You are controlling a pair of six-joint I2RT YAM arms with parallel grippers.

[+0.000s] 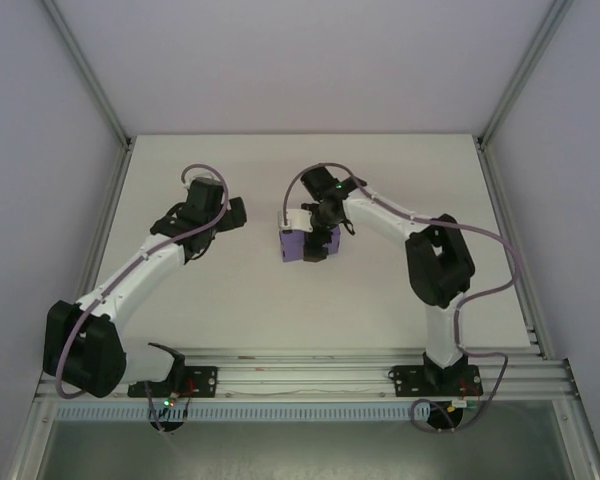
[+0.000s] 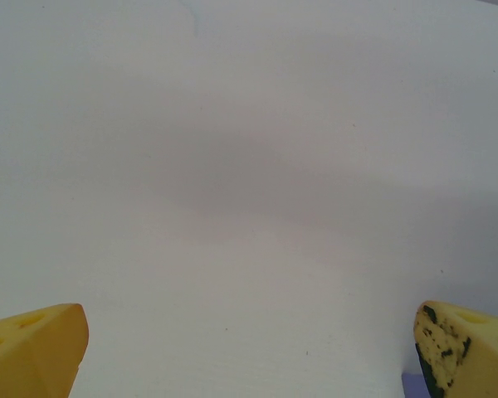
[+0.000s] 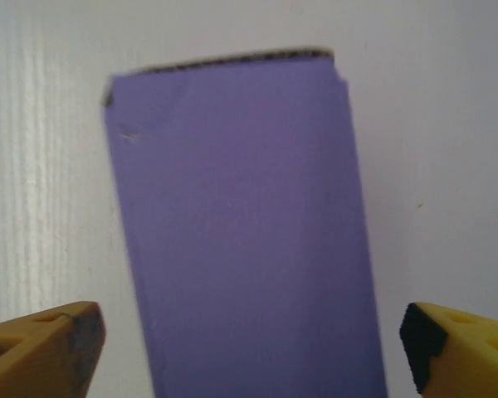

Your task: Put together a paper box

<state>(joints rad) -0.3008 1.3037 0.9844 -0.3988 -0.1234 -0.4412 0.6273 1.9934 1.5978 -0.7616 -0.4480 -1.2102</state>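
The purple paper box [image 1: 298, 246] stands as a small block near the middle of the white table. From the right wrist camera its long purple face [image 3: 241, 232] runs up the frame, with a dark cut edge at its far end. My right gripper [image 1: 320, 240] hovers directly over the box, open, with a yellow finger on either side of it [image 3: 253, 352] and a gap to each. My left gripper [image 1: 232, 216] stands open to the left of the box, above bare table [image 2: 249, 352]. A sliver of purple shows beside its right fingertip [image 2: 461, 348].
The white table [image 1: 230, 300] is walled by pale panels at the back and sides. An aluminium rail [image 1: 300, 380] carrying both arm bases runs along the near edge. Cables loop off both arms.
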